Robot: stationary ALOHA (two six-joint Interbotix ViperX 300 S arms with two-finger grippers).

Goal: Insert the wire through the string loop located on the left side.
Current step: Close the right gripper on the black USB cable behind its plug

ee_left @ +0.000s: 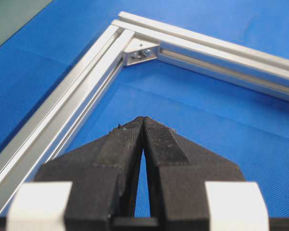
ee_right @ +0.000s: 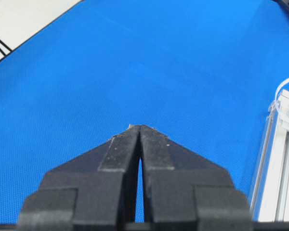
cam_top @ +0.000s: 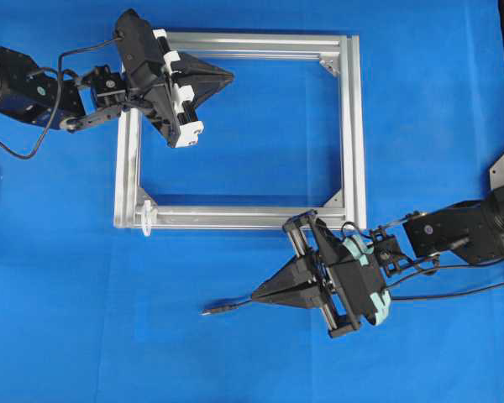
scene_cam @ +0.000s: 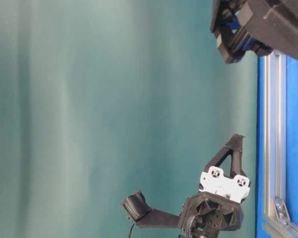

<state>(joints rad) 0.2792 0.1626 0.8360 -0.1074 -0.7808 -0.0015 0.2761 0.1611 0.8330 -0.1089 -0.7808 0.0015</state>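
Observation:
The wire's plug (cam_top: 214, 309) lies on the blue cloth in front of the frame, and its thin black cable runs right, under my right gripper (cam_top: 254, 296). That gripper is shut, with its tips just right of the plug. In the right wrist view the pads (ee_right: 156, 147) meet with nothing between them, and the wire is hidden there. The string loop (cam_top: 147, 216) is a small white ring at the frame's front left corner, seen again as the string loop (ee_right: 282, 96). My left gripper (cam_top: 233, 77) is shut and empty over the frame's back left part; its pads (ee_left: 161, 142) touch.
The square aluminium frame (cam_top: 353, 126) lies flat mid-table, with its rails and a corner bracket (ee_left: 142, 52) ahead of the left gripper. A black cable (cam_top: 17, 151) trails from the left arm. In the table-level view the left gripper (scene_cam: 237, 139) hangs beside the frame rail (scene_cam: 273, 124).

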